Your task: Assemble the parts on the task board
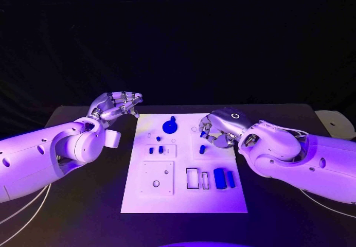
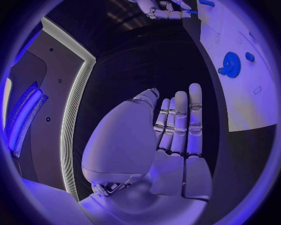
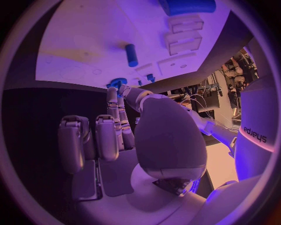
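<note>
In the head view, the white rectangular task board lies in the middle of the black table. On it sit a round blue toothed gear part near the far edge, two small blue pegs in a raised white block, a short blue cylinder further right, and two larger blue cylinders lying side by side next to empty rectangular slots. The left hand hovers off the board's far left corner, fingers curled in, holding nothing visible. The right hand hangs over the board's right side, fingers bent downward, with a small blue part at its fingertips; whether it is actually pinched cannot be told here.

In the left wrist view, the left hand has its fingers straight and close together, the thumb beside them, with nothing between. The gear lies on the board beyond, and the right hand shows far off.

In the right wrist view, the right hand reaches two fingers and the thumb to the board's edge, meeting on the small blue part; the other fingers are curled back. The short cylinder lies apart. The arm reads "sharpa", seen upside down.
</note>
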Tool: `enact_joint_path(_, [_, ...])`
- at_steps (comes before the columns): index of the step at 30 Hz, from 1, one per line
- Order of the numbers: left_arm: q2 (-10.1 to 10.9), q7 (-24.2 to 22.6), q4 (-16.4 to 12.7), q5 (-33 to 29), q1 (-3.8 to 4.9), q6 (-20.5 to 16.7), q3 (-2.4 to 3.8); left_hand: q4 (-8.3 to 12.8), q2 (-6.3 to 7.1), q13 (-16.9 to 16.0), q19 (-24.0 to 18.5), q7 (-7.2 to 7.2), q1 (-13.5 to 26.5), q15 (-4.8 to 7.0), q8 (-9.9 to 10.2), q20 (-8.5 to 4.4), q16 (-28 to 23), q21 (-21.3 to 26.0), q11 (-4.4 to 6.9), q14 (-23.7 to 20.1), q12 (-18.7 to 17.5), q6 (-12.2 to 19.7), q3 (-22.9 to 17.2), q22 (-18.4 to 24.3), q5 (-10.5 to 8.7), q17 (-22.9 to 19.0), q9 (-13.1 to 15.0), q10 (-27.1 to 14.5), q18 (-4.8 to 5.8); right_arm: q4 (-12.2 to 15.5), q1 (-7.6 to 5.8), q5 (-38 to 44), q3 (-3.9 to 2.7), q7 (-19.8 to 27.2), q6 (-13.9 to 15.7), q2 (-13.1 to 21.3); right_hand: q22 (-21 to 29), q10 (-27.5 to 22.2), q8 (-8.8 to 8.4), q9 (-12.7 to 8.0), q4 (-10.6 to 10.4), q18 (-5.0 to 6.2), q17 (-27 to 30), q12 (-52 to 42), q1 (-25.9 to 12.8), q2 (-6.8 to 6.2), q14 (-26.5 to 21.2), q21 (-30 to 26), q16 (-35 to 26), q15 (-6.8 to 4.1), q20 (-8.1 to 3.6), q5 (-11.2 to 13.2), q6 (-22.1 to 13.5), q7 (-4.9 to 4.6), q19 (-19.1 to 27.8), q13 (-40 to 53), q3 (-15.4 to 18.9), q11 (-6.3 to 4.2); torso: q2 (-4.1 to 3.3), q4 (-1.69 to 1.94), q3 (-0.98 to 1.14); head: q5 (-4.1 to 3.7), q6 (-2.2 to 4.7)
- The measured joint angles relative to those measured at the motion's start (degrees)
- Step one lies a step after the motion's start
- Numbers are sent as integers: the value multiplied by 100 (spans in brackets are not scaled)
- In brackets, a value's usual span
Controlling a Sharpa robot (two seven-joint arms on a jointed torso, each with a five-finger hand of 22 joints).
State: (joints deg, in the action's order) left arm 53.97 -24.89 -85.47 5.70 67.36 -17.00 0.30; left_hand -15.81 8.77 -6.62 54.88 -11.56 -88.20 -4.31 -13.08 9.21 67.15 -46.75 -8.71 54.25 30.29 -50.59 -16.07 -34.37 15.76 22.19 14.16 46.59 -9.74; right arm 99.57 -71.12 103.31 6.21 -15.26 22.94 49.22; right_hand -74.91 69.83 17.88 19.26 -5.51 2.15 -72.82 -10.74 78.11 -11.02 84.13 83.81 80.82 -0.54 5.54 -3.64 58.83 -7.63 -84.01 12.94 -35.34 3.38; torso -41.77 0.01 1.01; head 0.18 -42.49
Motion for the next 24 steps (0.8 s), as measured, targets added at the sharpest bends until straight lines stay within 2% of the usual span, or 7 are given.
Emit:
enact_joint_path(5, [-35,6,20,0,-1,0,0,0,0,1,0,0,0,0,-15,0,0,0,0,0,0,0,0,0,0,0,0,0,0,261,40,-63,-2,12,64,-190,0,0,-1,4,0,0,0,23,0,0,0,0,0,0,0,0,-1,0,0,0,0,0,8,12,0,142,4])
enact_joint_path(8, [-54,10,23,-1,-1,0,-2,0,0,5,0,0,0,0,-22,0,0,0,0,0,0,0,0,0,0,0,0,0,0,358,80,-90,3,25,91,-316,0,0,-1,4,0,0,10,24,0,0,0,0,0,0,0,1,-5,5,0,0,0,0,11,15,-3,254,-6])
enact_joint_path(11, [-76,13,28,-1,-1,-1,-2,0,0,5,0,0,0,0,-21,0,0,0,0,0,0,0,0,0,0,0,0,0,0,404,138,-112,19,42,113,-467,1,0,-2,4,0,0,11,24,0,0,0,0,0,0,0,1,-8,7,0,1,0,0,11,12,-9,403,-30])
enact_joint_path(18, [-123,21,33,-2,-1,-2,-3,1,0,4,0,0,0,0,-21,0,0,0,2,0,0,0,-1,-1,0,0,0,-1,0,289,380,-141,73,103,133,-777,-4,0,-6,4,-1,0,11,24,0,0,0,-1,0,0,0,1,-8,8,0,1,0,0,11,8,-18,706,-155])
enact_joint_path(24, [-170,29,33,-2,-1,-2,-3,16,0,4,0,0,0,0,-21,0,0,0,21,0,0,0,-16,-1,0,-7,1,-21,0,77,676,-149,109,158,134,-1018,-4,0,-6,4,-1,0,11,24,0,0,0,-1,0,0,0,1,-9,8,0,1,1,1,3,14,-18,851,-230])
